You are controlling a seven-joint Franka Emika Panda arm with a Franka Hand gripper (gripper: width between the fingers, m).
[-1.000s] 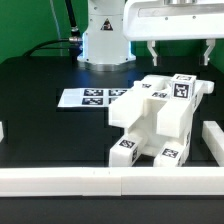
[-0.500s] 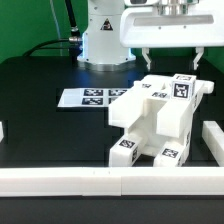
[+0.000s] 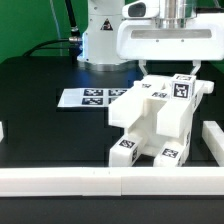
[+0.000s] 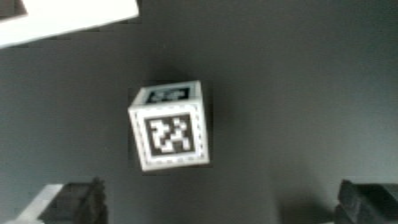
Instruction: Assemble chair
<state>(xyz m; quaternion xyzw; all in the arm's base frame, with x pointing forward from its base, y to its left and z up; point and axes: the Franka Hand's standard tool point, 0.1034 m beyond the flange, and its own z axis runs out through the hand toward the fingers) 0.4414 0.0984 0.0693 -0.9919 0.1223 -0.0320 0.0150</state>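
The chair is a cluster of chunky white parts with black-and-white tags, joined and resting on the black table at the exterior view's right. My gripper hangs open behind the chair, fingers pointing down with nothing between them. The blurred wrist view shows a white tagged block of the chair against dark ground, ahead of the open gripper. Both fingertips stand wide apart and well clear of the block.
The marker board lies flat beside the chair toward the exterior view's left. White border rails run along the front and the right. The arm's white base stands at the back. A white piece shows in the wrist view's corner.
The gripper has come down and shifted toward the exterior view's left, closer to the chair's top. It stays open. The chair has not moved.
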